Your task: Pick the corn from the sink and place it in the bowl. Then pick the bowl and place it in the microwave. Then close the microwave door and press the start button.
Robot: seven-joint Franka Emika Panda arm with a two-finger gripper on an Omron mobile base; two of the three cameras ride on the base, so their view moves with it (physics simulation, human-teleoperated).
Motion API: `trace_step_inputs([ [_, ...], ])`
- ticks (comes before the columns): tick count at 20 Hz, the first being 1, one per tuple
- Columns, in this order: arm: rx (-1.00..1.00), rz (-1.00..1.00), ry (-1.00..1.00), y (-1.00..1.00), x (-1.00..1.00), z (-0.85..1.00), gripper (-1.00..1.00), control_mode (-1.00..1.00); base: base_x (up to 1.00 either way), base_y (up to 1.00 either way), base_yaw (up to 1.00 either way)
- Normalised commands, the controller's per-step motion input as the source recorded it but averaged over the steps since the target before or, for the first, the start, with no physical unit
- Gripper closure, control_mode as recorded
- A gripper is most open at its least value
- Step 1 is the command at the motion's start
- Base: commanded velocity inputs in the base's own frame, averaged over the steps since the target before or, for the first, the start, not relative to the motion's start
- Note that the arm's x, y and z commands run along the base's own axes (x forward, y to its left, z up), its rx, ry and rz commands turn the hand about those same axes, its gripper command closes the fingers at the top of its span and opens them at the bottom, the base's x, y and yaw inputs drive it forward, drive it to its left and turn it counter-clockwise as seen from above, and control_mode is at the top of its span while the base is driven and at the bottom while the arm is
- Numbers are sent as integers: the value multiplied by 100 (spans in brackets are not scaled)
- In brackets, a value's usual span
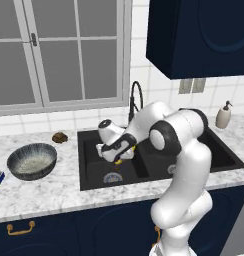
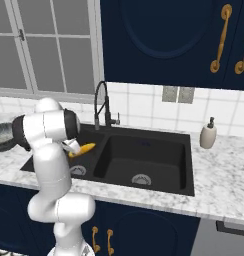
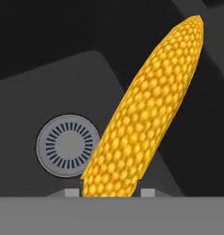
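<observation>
Hand view: knobbly tapered corn [image 3: 146, 114] between end effector [image 3: 110, 192] tips

corn [image 3: 146, 119]: yellow-orange tapered cob, thick end pinched between the claw [image 3: 110, 192] tips, pointed end sticking out, lifted clear above the left basin of the sink [image 1: 144, 172]. sink: matte black, two basins, round metal drains, arched black faucet at the far edge. bowl [image 1: 32, 160]: dark striped outside, pale speckled inside, upright on the table left of the sink.
</observation>
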Motion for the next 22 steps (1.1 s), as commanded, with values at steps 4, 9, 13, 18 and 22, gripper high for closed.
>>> trace_step_inputs([
  [4,0,7,-41,29,-16,100,100,-100,0,0,0],
  [9,5,16,-17,90,-18,98,100,-100,0,0,0],
  [13,14,24,5,100,-14,86,100,-100,0,0,0],
  [18,10,22,20,100,-1,70,100,-100,0,0,0],
  [22,0,11,19,100,0,22,100,-100,0,0,0],
])
